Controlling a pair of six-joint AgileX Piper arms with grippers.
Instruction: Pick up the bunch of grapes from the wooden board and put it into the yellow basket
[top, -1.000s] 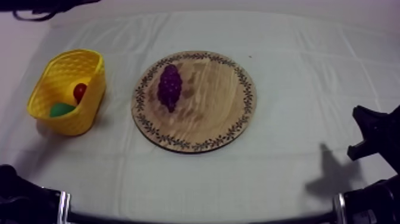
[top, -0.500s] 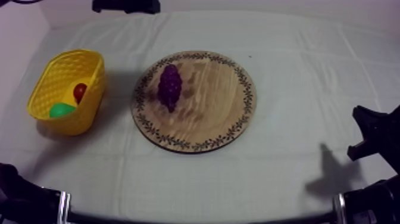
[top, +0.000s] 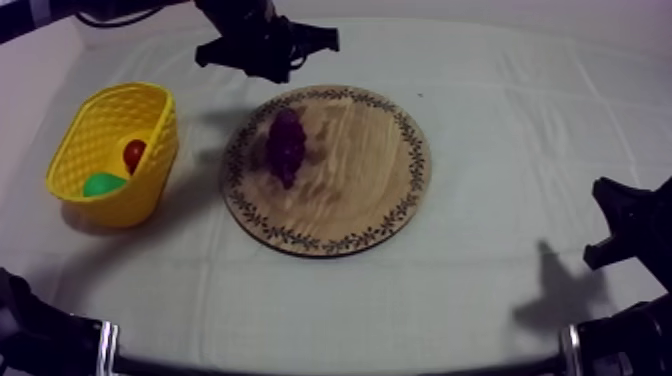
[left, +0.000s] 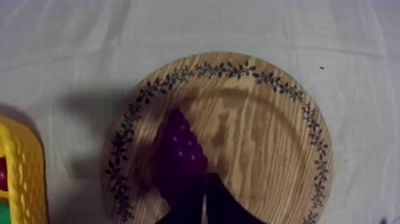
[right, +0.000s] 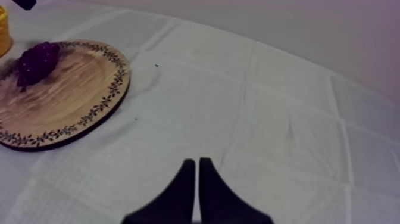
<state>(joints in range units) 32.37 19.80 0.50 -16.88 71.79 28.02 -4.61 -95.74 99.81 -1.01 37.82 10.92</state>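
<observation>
Grey-white cloth (top: 500, 280); left gripper (left: 206, 193) hovered closed above the wooden board's (left: 262, 137) bunch of grapes (left: 181, 152), seemingly lining up the pick; right gripper (right: 197, 173) closed, idle.

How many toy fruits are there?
3. A purple bunch of grapes lies on the round wooden board; a small red fruit and a green fruit sit in the yellow basket, which may hide more.
</observation>
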